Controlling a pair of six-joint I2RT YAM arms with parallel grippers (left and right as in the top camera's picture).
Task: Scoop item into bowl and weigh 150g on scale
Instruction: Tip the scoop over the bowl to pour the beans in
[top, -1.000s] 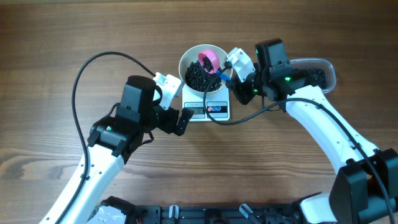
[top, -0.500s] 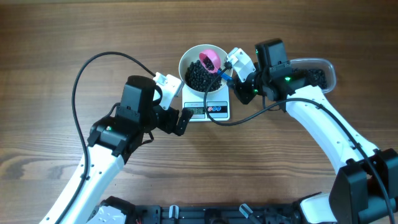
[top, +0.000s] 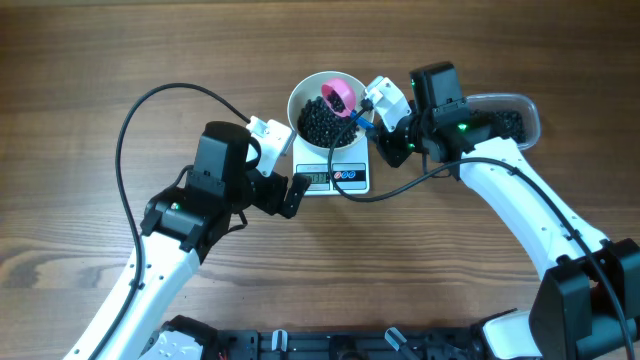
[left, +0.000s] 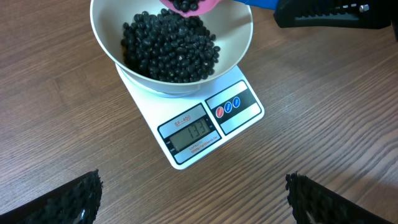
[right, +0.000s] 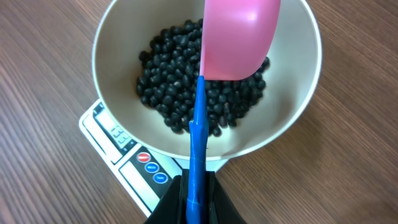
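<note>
R gripper (right: 194, 190) is clamped tight on the blue handle of a pink scoop (right: 239, 37), pinching the handle's rear end. The handle runs straight out ahead of the tips. The pink head hangs past them over the white bowl (right: 109, 43) and its loose heap of black beans (right: 186, 106). From the L wrist cam the scoop head shows at the bowl's far rim w/ a few beans in it; can't tell if any are falling. Bowl is ahead of & below the R tips, sitting on the scale (left: 242, 118) and covering the back part of its platform. The heap fills the bowl's bottom right under the scoop head, w/ the upper walls bare. Scale's display (left: 189, 134) and round btns (left: 227, 107) stick out from under the bowl on the side facing both grippers; display reads 133. L gripper (left: 193, 186) has its fingers wide apart w/ nothing betw them, above the bare wood table (top: 90, 60). The scale's front corner is just ahead of it, about centred betw the 2 fingers, w/ the bowl beyond; no contact. A clear plastic tub (top: 515, 118) w/ more beans sits behind the R gripper beside its wrist, partly hidden by the arm. The 2 grippers flank the scale, the R one nearer the bowl.
</note>
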